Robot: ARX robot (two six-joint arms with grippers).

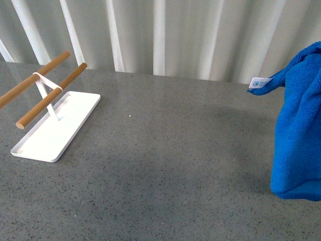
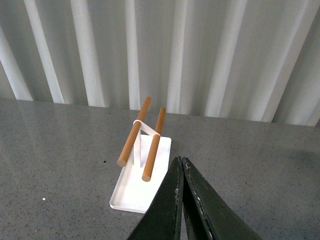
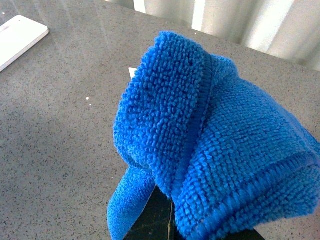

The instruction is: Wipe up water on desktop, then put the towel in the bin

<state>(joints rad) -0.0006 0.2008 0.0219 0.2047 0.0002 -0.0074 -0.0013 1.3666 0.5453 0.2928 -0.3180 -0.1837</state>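
Starting at the right gripper (image 3: 169,222): pinched on a fold of the towel (image 3: 210,145), judging by the dark fingers meeting in a thin seam under the cloth. Mostly buried in blue pile, so not fully checkable. Held high, with the cloth draped over it and hanging in a loose bundle at the right edge of the front view. Lower hem seemingly just clear of the bench (image 1: 165,165), above a soft shadow. Probably carried that way to keep the cloth from dragging across the grey stone. White tag (image 1: 260,82) sticking out sideways from an upper corner, toward the middle of the bench.

Over to the left gripper (image 2: 181,167): pressed together on nothing, poised above the bench and aimed at the rack (image 2: 151,157). Likely parked out of the way, leaving the work to the other arm.

Further out: a white tray (image 1: 55,133) at the far left of the bench, well apart from the towel, carrying two wooden rods (image 1: 60,88) on a thin white frame, both bare. Presumably the towel's usual hanging place.

No puddle to make out on the speckled surface in between, though too glossy and busy to call dry. No bin in any view, so no telling which way to carry the cloth. Whether wiping is done or yet to start: cannot tell.
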